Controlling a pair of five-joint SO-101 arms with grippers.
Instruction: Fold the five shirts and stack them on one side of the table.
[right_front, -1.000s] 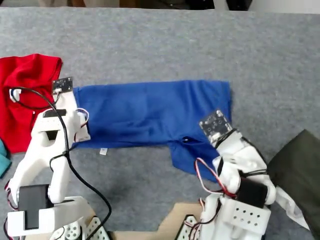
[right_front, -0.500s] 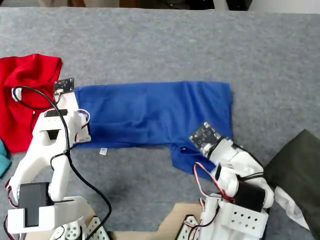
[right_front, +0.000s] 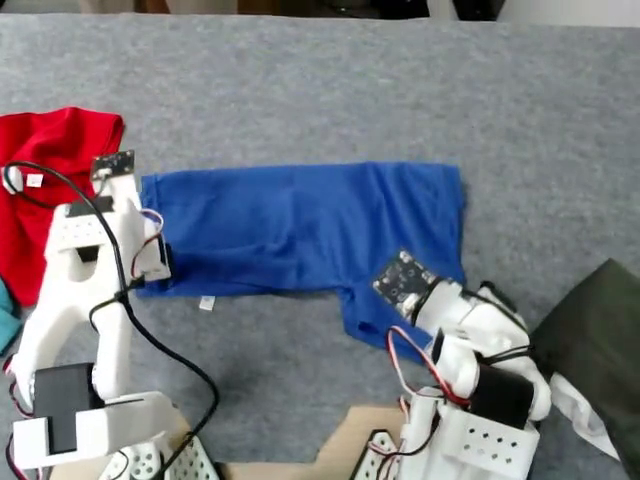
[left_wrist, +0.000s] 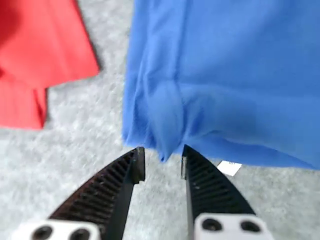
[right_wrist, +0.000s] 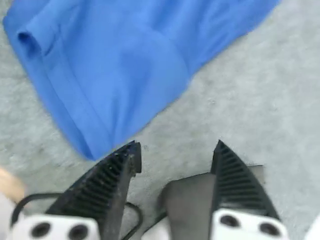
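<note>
now the blue shirt (right_front: 300, 225) lies flat across the middle of the grey bench (right_front: 300, 90), laid out as a long band with one sleeve sticking out toward the arms' side. the left claw (left_wrist: 160, 161) sits low at the shirt's end nearest the red shirt (right_front: 45, 180). its fingers are parted by a narrow gap, and a bunched fold of the blue hem pokes right at that gap, so it is released rather than clenched on the cloth. a small white tag (left_wrist: 229, 167) lies on the bench just beside that hem. the red shirt lies crumpled at the bench's left side, near the blue one but apart from it. a sliver of teal cloth (right_front: 5, 322) shows at the very edge, nearer the arms. the right claw (right_wrist: 176, 150) hovers spread wide over bare bench just beside the blue sleeve's edge, holding nothing. a dark garment (right_front: 590, 330) lies at the bench's right side, well apart from the blue shirt.
</note>
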